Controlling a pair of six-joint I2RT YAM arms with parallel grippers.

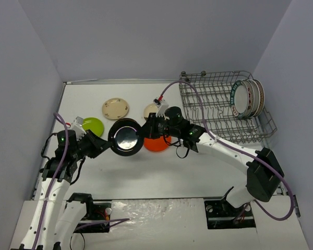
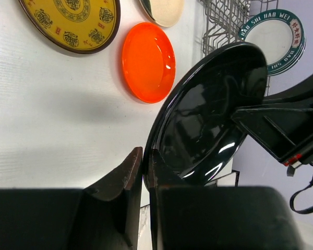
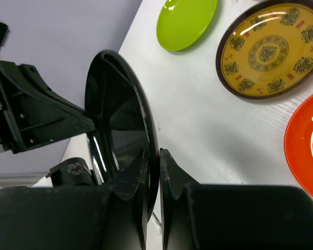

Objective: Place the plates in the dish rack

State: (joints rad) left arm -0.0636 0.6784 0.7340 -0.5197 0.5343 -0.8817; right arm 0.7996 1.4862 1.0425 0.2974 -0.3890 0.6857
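A glossy black plate (image 1: 126,137) is held tilted above the table between both arms. My left gripper (image 1: 103,145) is shut on its left rim, seen in the left wrist view (image 2: 147,156) with the plate (image 2: 214,109) rising from the fingers. My right gripper (image 1: 145,131) is shut on its right rim, seen in the right wrist view (image 3: 153,156) with the plate (image 3: 120,125). The grey wire dish rack (image 1: 219,109) stands at the back right. Several white plates with patterned rims (image 1: 246,98) stand upright in it.
On the table lie an orange plate (image 1: 157,144) under my right arm, a lime-green plate (image 1: 93,126) by my left gripper, a yellow-cream patterned plate with a brown rim (image 1: 115,108), and a cream plate (image 1: 152,111) near the rack. Walls close in on the left, back and right.
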